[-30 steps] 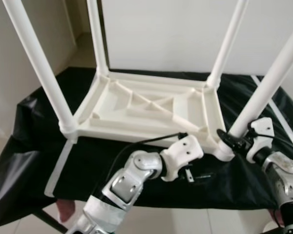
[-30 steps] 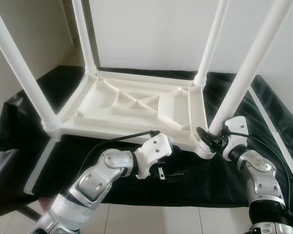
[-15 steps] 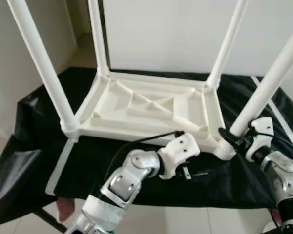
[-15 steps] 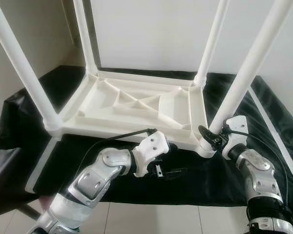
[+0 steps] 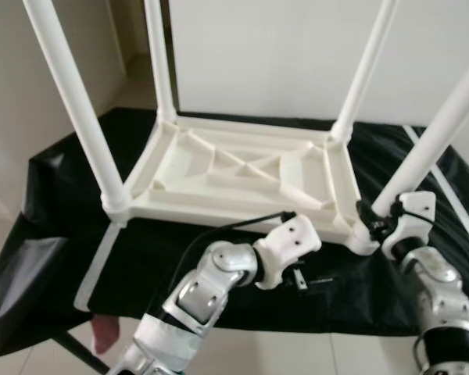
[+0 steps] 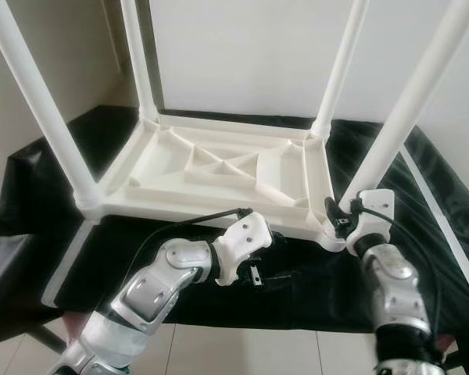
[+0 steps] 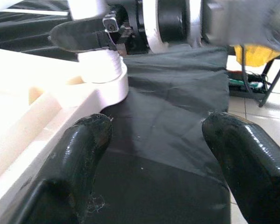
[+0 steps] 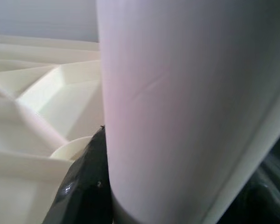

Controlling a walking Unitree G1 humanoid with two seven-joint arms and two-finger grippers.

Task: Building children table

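The children's table (image 5: 242,176) lies upside down across the centre of the frame, its ribbed white underside facing up and four white tubular legs standing from the corner sockets; the legs run out past the top edge. It rests on a black cloth (image 5: 78,195) draped over the tabletop beneath. The near-right leg (image 5: 442,129), at right of the frame, is the one under attention. The right hand (image 5: 373,221) is pressed around its base just above the socket; the right wrist view shows one black finger (image 8: 86,186) lying against the tube and dark material on the opposite side, so it appears to be pinching the leg. The left hand (image 7: 154,163) hangs low at centre frame, just in front of the table's near edge, fingers spread and holding nothing, above the cloth beside the same corner socket (image 7: 102,77). Judgement: the piece looks like moulded plastic, hence light, stiff and smooth; the tubes are likely slippery under a narrow grip, and a long leg gives leverage that could strain its socket. The soundest hold on a leg is low, next to the socket; the frame itself is best taken by its rim. The cloth may let the table slide when pushed.
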